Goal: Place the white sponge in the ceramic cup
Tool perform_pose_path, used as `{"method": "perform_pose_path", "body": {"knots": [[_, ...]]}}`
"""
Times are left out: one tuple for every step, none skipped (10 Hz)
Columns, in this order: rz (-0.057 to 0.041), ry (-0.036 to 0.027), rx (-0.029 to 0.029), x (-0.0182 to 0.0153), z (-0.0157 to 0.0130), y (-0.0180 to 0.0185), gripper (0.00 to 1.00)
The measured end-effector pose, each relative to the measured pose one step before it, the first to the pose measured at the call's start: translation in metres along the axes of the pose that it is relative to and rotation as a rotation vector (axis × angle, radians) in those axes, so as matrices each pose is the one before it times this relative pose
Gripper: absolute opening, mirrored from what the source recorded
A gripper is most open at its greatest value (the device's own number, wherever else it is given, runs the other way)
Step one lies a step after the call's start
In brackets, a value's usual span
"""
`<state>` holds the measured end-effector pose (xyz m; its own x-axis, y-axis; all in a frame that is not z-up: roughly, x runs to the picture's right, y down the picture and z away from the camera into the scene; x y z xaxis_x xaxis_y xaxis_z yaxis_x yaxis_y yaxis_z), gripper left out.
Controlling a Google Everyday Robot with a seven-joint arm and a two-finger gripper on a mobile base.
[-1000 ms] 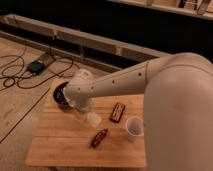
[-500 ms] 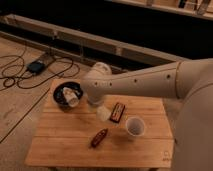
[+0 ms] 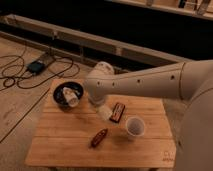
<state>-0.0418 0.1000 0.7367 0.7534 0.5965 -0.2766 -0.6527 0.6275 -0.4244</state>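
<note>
The white sponge is a small off-white block at the tip of my gripper, which reaches down from the big white arm over the middle of the wooden table. The gripper is shut on the sponge and holds it just left of a dark bar. The ceramic cup stands upright on the table to the right of the gripper and a little nearer, about one cup's width away. Its inside looks empty.
A black bowl at the table's back left holds a lumpy white mug-like object. A dark flat bar lies right of the sponge. A reddish-brown object lies near the front middle. Cables lie on the floor at the left.
The gripper has carried the sponge to the right, from near the bowl toward the dark bar and the cup. The arm has swung so the bowl now shows.
</note>
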Motion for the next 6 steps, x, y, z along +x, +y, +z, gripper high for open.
{"method": "perform_pose_path", "body": {"knots": [[-0.00049, 0.00085, 0.0014, 0.00035, -0.00008, -0.00044, 0.0], [0.00119, 0.00146, -0.00014, 0.00076, 0.00036, -0.00032, 0.0], [0.00174, 0.00248, -0.00066, 0.0003, 0.00131, -0.00068, 0.0], [0.0036, -0.00102, -0.00173, -0.00066, 0.00035, -0.00042, 0.0], [0.01336, -0.00089, 0.00283, 0.00279, -0.00033, -0.00576, 0.0], [0.02642, -0.00437, 0.0058, 0.00649, -0.00235, -0.01071, 0.0]]}}
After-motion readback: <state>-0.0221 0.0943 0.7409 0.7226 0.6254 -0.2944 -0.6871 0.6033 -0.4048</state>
